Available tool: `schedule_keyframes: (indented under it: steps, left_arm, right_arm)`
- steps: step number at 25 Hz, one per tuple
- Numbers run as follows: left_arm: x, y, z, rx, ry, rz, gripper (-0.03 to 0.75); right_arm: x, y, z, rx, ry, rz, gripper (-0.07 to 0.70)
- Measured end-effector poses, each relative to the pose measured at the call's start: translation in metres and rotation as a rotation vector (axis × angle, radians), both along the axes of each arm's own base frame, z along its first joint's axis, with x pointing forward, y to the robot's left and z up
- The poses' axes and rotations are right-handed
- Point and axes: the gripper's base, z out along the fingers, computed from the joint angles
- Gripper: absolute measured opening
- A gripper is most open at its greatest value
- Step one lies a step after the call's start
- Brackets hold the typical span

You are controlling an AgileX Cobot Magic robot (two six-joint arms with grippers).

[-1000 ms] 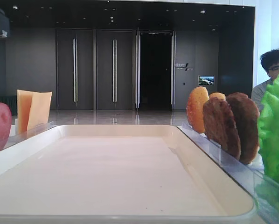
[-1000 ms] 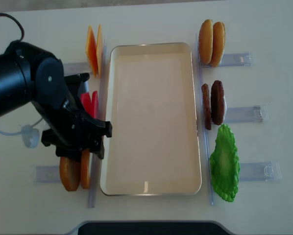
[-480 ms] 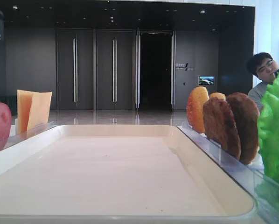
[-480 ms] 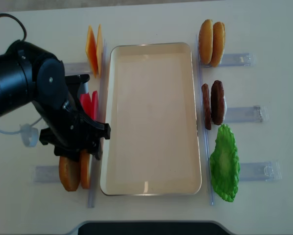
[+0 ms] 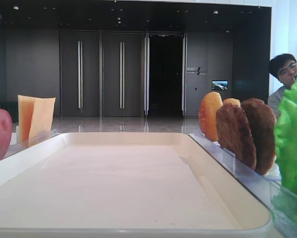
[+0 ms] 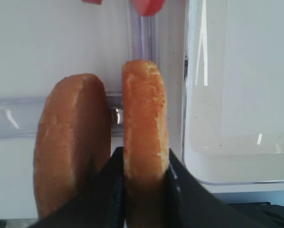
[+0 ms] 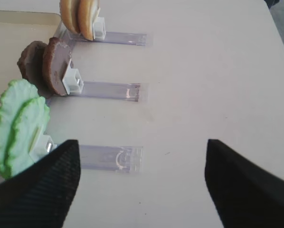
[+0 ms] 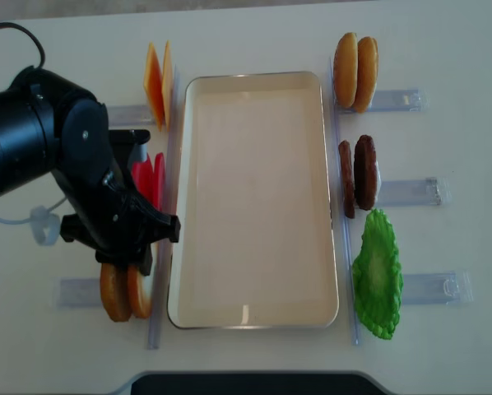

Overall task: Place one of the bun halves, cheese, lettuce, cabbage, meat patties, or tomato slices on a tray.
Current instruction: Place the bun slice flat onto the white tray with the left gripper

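In the left wrist view, the left gripper [image 6: 143,178] sits at the bottom middle of the frame. Its jaws are pinched tight on the bun half [image 6: 144,128] nearest the tray [image 6: 237,161], one dark finger on each flat face. The 2nd bun half [image 6: 71,142] stands just to the left, very close to the outer finger. Both buns stand on edge in a clear holder [image 6: 9,124].

The bun looks thick and firm, prob. light plastic w/ a smooth skin, so it could slip if the squeeze is weak. Holding it low across the flat faces, like now, looks like a good spot.

Room to move: the tray rim is just to the right of the held bun, so I think it should go straight up first, then across. A red tomato slice [image 6: 146,5] sits farther up, at the top of the frame.

In the top view the tray floor is bare, w/ lots of room. Cheese [image 8: 157,82] is at upper left; meat patties [image 8: 357,173] and lettuce [image 8: 378,276] are along the right side.

The right gripper [image 7: 139,178] has its jaws wide apart, holding nothing, over bare table near the lettuce.
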Motion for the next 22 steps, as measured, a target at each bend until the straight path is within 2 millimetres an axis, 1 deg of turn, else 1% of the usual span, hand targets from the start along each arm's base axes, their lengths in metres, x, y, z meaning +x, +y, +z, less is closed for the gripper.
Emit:
schedule_keyframes:
  steps: [5,8,15,22]
  left_arm:
    - [-0.002,0.001,0.000,0.007,0.020,-0.021,0.141]
    - [-0.005,0.002,0.005,0.003,0.028,-0.024,0.141]
    - [-0.019,0.008,0.034,-0.053,-0.055,-0.021,0.141]
    - [-0.044,0.021,0.069,-0.107,-0.145,-0.005,0.141]
  right_arm:
    - [0.000,0.000,0.000,0.000,0.000,0.000,0.545]
    - [0.000,0.000,0.000,0.000,0.000,0.000,0.545]
    - [0.000,0.000,0.000,0.000,0.000,0.000,0.545]
    - [0.000,0.000,0.000,0.000,0.000,0.000,0.545]
